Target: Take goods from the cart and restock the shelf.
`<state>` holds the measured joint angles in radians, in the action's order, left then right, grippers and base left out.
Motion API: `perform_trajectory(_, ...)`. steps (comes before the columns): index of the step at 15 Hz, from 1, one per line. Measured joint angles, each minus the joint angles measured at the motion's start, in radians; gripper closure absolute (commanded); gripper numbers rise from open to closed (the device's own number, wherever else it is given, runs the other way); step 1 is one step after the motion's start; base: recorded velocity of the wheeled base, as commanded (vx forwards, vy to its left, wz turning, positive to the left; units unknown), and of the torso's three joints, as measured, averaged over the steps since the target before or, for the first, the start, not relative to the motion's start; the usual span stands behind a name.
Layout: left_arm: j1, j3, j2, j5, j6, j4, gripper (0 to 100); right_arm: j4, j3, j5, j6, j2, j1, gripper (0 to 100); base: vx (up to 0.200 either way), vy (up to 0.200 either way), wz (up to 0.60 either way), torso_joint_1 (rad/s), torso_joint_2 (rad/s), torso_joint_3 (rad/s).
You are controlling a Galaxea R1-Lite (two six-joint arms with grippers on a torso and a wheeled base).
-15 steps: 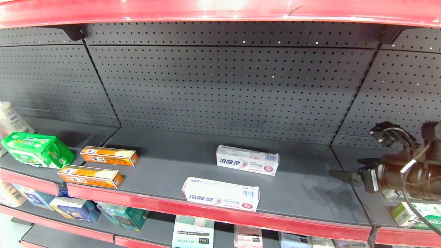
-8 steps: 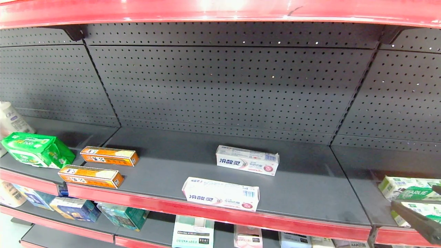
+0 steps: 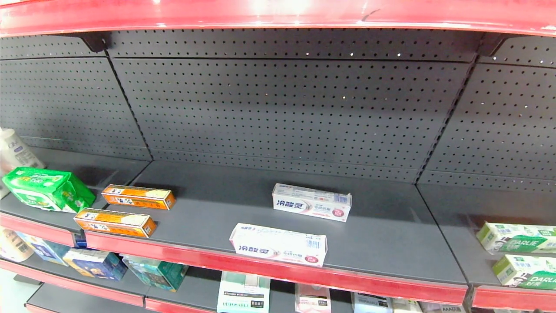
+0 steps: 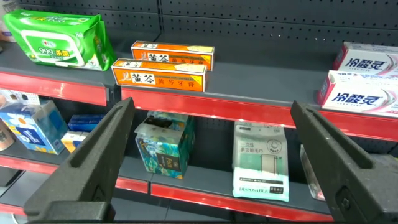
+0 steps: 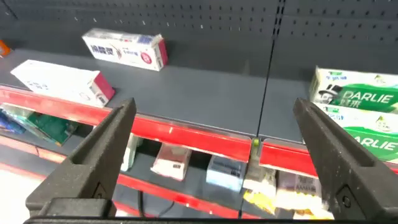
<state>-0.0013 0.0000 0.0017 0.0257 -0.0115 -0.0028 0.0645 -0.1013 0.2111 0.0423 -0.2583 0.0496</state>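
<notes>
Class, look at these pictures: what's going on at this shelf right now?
A robot is restocking a shelf. Its left gripper and right gripper are both open and empty, facing the shelf. Two white boxes lie mid-shelf, two orange boxes to their left, two green boxes to their right.

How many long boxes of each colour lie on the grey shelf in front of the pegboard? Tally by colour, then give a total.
Orange boxes: 2
White-and-pink boxes: 2
Green-and-white boxes: 2
Total: 6
</notes>
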Motion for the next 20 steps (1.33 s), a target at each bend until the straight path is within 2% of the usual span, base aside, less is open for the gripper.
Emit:
perform_trajectory(2, 0.000, 0.000, 0.000, 0.000, 0.000, 0.000, 0, -0.034, 0.037, -0.038, -0.011, 0.090, -0.001, 0, 0.000, 0.000, 0.00, 0.000, 0.00, 0.000)
perform_trajectory(4, 0.000, 0.000, 0.000, 0.000, 0.000, 0.000, 0, -0.041, 0.071, -0.125, -0.023, 0.148, -0.003, 0, 0.000, 0.000, 0.00, 0.000, 0.00, 0.000)
perform_trajectory(7, 0.000, 0.000, 0.000, -0.003, 0.014, 0.000, 0, -0.010, 0.091, -0.152, -0.070, 0.180, -0.006, 0, 0.000, 0.000, 0.00, 0.000, 0.00, 0.000)
perform_trajectory(9, 0.000, 0.000, 0.000, -0.001, 0.016, 0.000, 0, -0.068, 0.097, -0.253, -0.053, 0.188, -0.007, 0, 0.000, 0.000, 0.00, 0.000, 0.00, 0.000)
perform_trajectory(20, 0.001, 0.000, 0.000, -0.001, 0.020, 0.000, 0, -0.068, 0.097, -0.256, -0.045, 0.194, -0.009, 0, 0.000, 0.000, 0.00, 0.000, 0.00, 0.000)
